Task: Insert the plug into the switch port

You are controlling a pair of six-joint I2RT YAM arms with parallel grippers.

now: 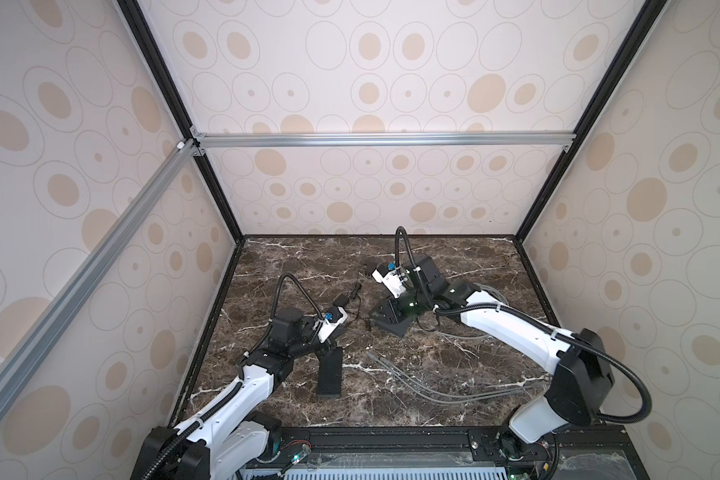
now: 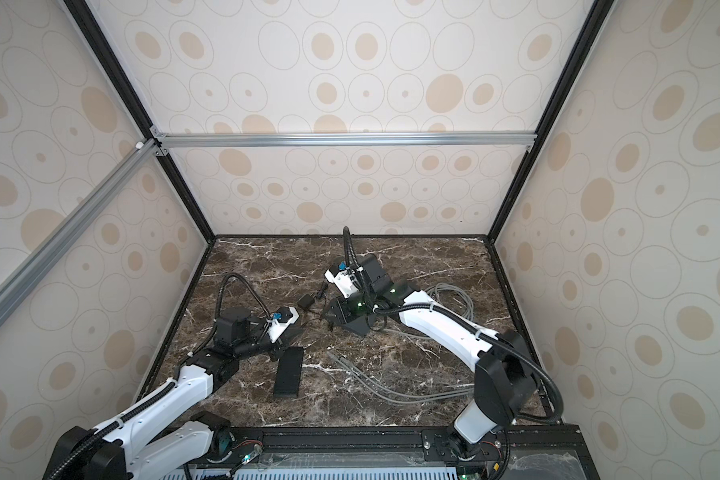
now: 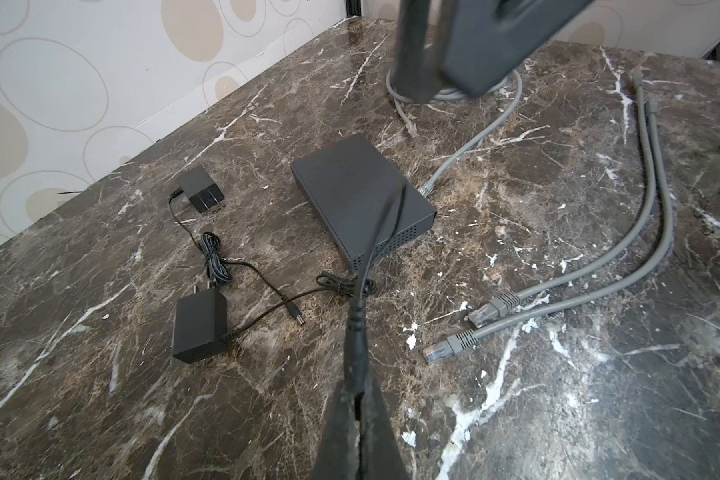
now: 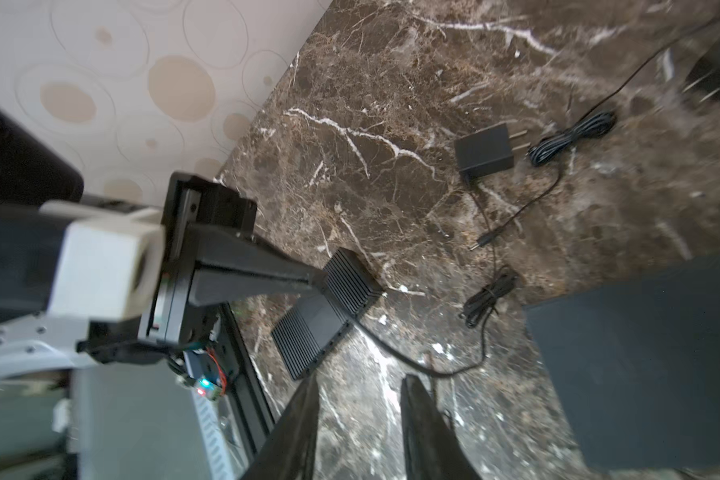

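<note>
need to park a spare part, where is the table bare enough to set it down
Bare: the tabletop strip along the back wall, and the front centre between the ribbed switch and the gray ethernet cables. Crowded: the middle, where power adapters, cords and the other switch lie.

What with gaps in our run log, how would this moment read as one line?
left fingers: shut on plug | right fingers: open, empty | ribbed box, plain box: on table, plug in neither

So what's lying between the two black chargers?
A tied bundle of thin black cord, lying on the table between one charger and the other charger. The left wrist view shows it.
</note>
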